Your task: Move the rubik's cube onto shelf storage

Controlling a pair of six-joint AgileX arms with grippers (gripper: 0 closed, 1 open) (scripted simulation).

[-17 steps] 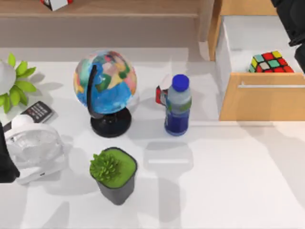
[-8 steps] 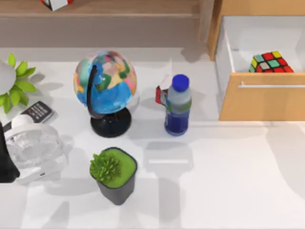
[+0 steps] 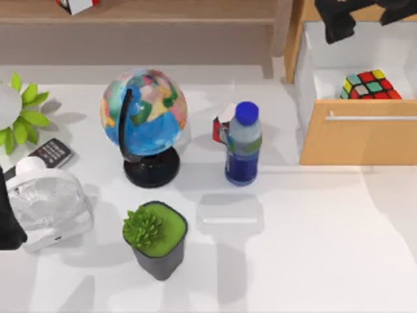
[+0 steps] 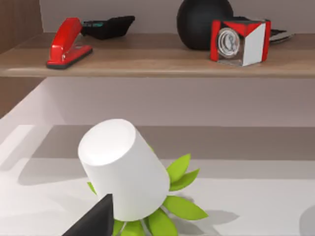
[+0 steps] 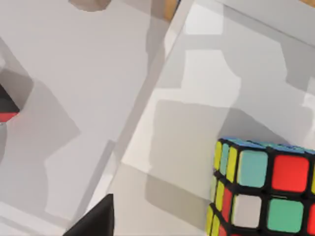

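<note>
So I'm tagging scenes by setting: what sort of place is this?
Probably a rendered home-office desk: a colourful desk globe on a white tabletop, a red stapler on a light wooden shelf.

Rubik's cube (image 3: pixel 369 85) in open drawer (image 3: pixel 358 140) at right, right hand (image 3: pixel 361 16) above, shelf storage (image 3: pixel 163 13) behind globe (image 3: pixel 144 112)

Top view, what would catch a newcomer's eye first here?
Probably the colourful globe on its black stand, left of the table's middle, with the blue bottle to its right. Next, the rubik's cube lying in the open drawer at the right, with the right gripper above the drawer's back edge.
</note>
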